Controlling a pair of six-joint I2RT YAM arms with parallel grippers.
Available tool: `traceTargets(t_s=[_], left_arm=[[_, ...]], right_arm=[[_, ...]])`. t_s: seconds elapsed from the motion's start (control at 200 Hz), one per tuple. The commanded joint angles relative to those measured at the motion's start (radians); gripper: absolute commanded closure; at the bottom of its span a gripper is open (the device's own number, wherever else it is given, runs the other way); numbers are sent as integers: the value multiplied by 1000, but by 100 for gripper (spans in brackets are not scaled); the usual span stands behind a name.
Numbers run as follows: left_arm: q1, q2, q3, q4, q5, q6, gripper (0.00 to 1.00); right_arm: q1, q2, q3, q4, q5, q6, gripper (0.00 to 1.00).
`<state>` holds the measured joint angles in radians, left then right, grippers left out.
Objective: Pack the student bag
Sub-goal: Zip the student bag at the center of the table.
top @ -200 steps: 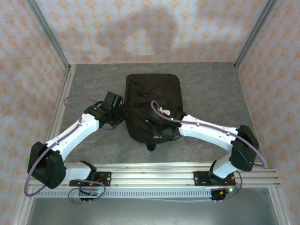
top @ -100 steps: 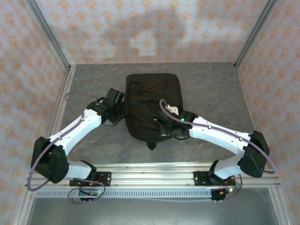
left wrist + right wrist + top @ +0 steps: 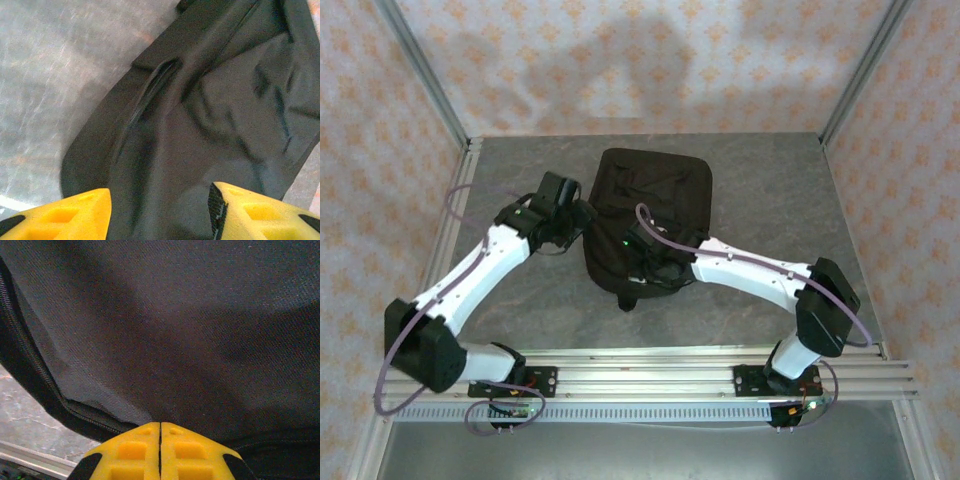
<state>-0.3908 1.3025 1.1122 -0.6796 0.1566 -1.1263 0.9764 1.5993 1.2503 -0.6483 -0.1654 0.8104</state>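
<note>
We see the student bag (image 3: 655,200) lying flat on the grey, stone-patterned table (image 3: 770,200), toward the far middle. It is a soft black cloth backpack with one rounded end, and its surface is creased and rumpled.

The left gripper (image 3: 578,215) sits at the bag's left edge. In the left wrist view its yellow, blocky fingers (image 3: 75,210) stand well apart, nothing clamped between them, with wrinkled black cloth (image 3: 215,115) and a long seam fold below the gap. The mottled tabletop (image 3: 60,60) lies beside the cloth.

The right gripper (image 3: 638,262) rests over the bag's near end. In the right wrist view its yellow fingers (image 3: 160,432) are pressed together into a thin line, tips against finely woven black fabric (image 3: 175,330) edged by a zipper. We cannot tell whether any cloth is pinched.
</note>
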Motion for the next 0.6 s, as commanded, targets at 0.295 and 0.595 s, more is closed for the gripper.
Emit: traceTargets(t_s=[0.295, 0.595], left_arm=[[-155, -107, -199, -39, 40, -237, 44], [-174, -14, -207, 38, 20, -227, 65]], right_arm=[[5, 12, 19, 24, 18, 45, 100], [4, -9, -8, 15, 37, 49, 100]])
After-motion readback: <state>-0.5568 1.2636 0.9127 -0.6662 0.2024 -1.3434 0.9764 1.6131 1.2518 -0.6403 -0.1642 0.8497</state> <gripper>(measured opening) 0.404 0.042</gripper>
